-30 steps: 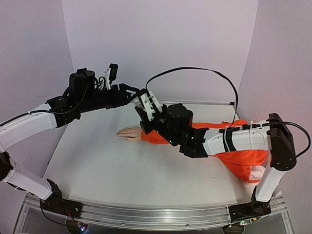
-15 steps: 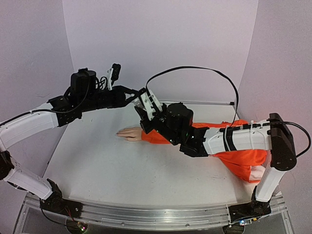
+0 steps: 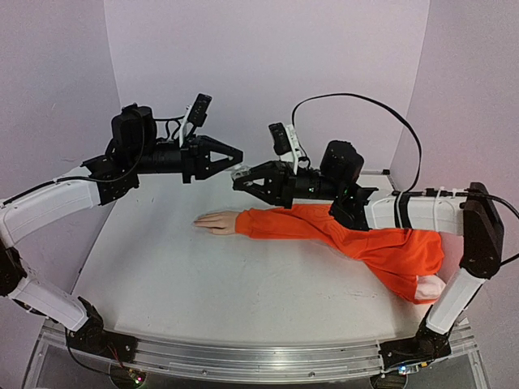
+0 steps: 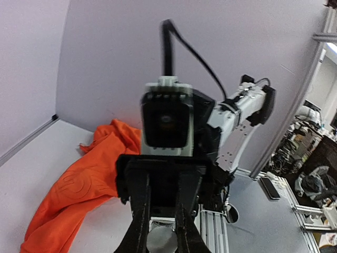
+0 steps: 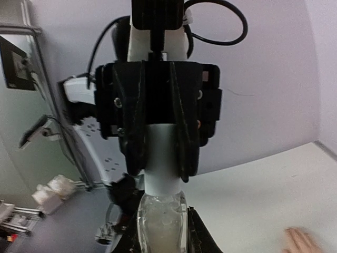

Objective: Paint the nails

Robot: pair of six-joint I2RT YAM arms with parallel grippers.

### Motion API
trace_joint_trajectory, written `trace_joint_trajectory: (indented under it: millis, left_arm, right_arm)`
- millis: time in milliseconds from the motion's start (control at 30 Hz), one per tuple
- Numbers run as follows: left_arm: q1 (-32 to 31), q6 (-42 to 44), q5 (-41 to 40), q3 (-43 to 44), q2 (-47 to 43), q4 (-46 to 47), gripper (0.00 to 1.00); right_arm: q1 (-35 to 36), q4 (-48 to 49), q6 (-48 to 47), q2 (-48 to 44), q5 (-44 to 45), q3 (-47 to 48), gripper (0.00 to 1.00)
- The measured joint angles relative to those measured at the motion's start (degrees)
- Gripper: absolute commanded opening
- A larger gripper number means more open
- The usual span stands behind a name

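Note:
Above the table my two grippers meet tip to tip. My right gripper (image 3: 240,180) (image 5: 160,234) is shut on a small clear bottle (image 5: 160,224) (image 3: 242,173). Its white cap (image 5: 160,158) (image 4: 160,240) sits between the fingers of my left gripper (image 3: 237,155) (image 4: 160,243), which is shut on it. Below them lies the pale mannequin hand (image 3: 214,221) (image 5: 297,240), flat on the table, coming out of an orange sleeve (image 3: 324,227) (image 4: 89,184). The nails are too small to make out.
The sleeve bunches into a heap (image 3: 405,259) at the right, near the right arm's base. Pale walls close in the back and both sides. An aluminium rail (image 3: 243,361) runs along the near edge. A black cable (image 3: 365,101) loops above the right arm.
My left gripper has shut on the bottle's cap. The right arm has risen off the sleeve and turned level, facing the left gripper, with the bottle still in it.

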Motion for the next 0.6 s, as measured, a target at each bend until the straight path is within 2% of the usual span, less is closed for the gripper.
trace_joint_trajectory:
  millis: [67,200,300,400,500,533,600]
  left_arm:
    - [-0.15,0.76,3.89,0.81,0.04,0.92,0.00]
    - [-0.94,1.64,7.26,1.62,0.04,1.70,0.07]
    - [-1.44,1.53,5.73,1.51,-0.09,1.88,0.27]
    - [-1.38,0.26,2.58,-0.35,-0.57,0.44,0.50]
    - [-0.13,-1.95,-1.14,-4.68,-2.73,-3.45,0.70]
    - [0.39,-2.36,-2.25,-5.70,-3.54,-4.50,0.75]
    - [1.55,-4.31,-5.27,-7.91,-5.95,-6.60,0.77]
  right_arm:
    - [-0.31,6.12,7.78,1.14,-5.77,0.00,0.00]
    - [-0.66,13.22,16.00,2.21,-11.32,-0.04,0.00]
    - [-1.81,15.30,18.01,2.38,-12.46,-0.87,0.00]
    - [-2.82,15.50,16.00,2.27,-10.49,-2.36,0.00]
    - [-4.20,9.33,9.03,1.18,-4.94,-2.51,0.00]
    - [-4.48,6.78,6.21,0.55,-2.56,-2.51,0.00]
    - [-5.03,1.79,0.83,-0.96,2.82,-2.51,0.00]
